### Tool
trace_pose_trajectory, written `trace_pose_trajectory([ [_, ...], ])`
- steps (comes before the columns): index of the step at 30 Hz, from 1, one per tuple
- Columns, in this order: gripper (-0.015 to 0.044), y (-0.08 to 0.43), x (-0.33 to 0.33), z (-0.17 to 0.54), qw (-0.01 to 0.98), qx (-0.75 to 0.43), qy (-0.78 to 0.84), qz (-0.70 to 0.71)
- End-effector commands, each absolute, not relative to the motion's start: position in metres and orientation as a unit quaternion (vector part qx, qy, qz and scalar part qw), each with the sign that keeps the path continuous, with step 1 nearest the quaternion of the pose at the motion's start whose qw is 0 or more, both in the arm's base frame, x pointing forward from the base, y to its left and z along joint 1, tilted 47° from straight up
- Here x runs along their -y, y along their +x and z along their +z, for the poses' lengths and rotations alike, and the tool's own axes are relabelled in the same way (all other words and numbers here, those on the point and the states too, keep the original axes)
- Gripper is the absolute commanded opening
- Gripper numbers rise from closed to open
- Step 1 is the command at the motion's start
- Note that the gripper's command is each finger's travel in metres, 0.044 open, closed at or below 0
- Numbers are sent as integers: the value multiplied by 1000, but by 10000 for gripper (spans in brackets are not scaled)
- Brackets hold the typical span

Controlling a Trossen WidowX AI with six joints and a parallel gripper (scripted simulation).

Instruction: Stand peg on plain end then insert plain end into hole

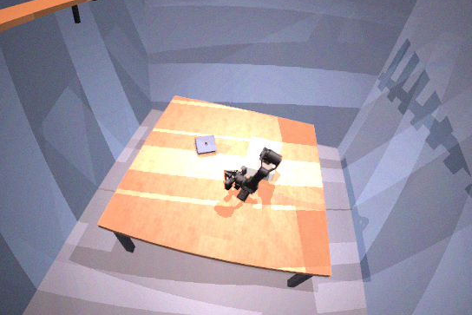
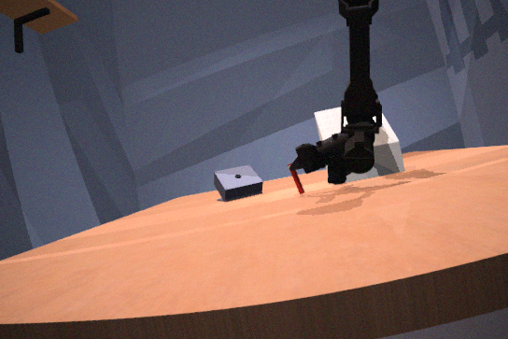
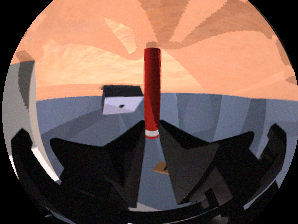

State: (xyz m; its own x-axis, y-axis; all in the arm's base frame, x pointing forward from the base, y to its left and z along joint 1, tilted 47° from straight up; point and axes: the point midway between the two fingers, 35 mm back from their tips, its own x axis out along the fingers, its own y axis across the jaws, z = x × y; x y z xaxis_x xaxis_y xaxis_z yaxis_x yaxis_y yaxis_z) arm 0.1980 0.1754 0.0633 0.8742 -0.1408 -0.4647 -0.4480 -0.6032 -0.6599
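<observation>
Bluish walls w/ angular patches of light and shade are surrounding 1 wooden worktop [image 1: 204, 226] [image 2: 261, 247] [image 3: 75, 65], its surface striped w/ pale bands in the top view. 2 dark legs are showing under its near edge there. 1 wooden shelf [image 1: 56, 4] [image 2: 35, 0] is jutting in at upper left, w/ a dark bracket [image 1: 76, 14] [image 2: 19, 35] under it.

Counting task things: 1 peg, 1 panel, 1 hole. The red peg [image 1: 225, 175] [image 2: 297, 180] [image 3: 152, 87] is sitting in the 1 claw [image 1: 230, 179] [image 2: 293, 165] [image 3: 152, 124], which is clamped on it at the white-band end. Plain end is pointing down toward the worktop, peg leaning a bit in the exterior view; can't tell if its tip is touching. The white band [image 3: 152, 134] is showing right by the fingertips in the wrist view.

The grey-blue panel [image 1: 201, 148] [image 2: 238, 184] [image 3: 120, 106] is resting on the worktop, apart from the peg, w/ its 1 dark hole [image 1: 206, 144] [image 2: 238, 176] [image 3: 122, 106] unfilled.

Other stuff: 1 white block [image 1: 258, 145] [image 2: 389, 156] [image 3: 26, 95] is standing behind the black arm [image 1: 256, 180] [image 2: 359, 56], which is hiding part of it in the exterior view. Nothing's standing btwn peg & panel there.
</observation>
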Motion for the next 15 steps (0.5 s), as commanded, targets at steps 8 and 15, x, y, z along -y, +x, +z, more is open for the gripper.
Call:
trace_pose_trajectory([
  [8,49,198,-178,60,410,-168,-877,187],
  [15,49,196,-178,61,408,-168,-878,186],
])
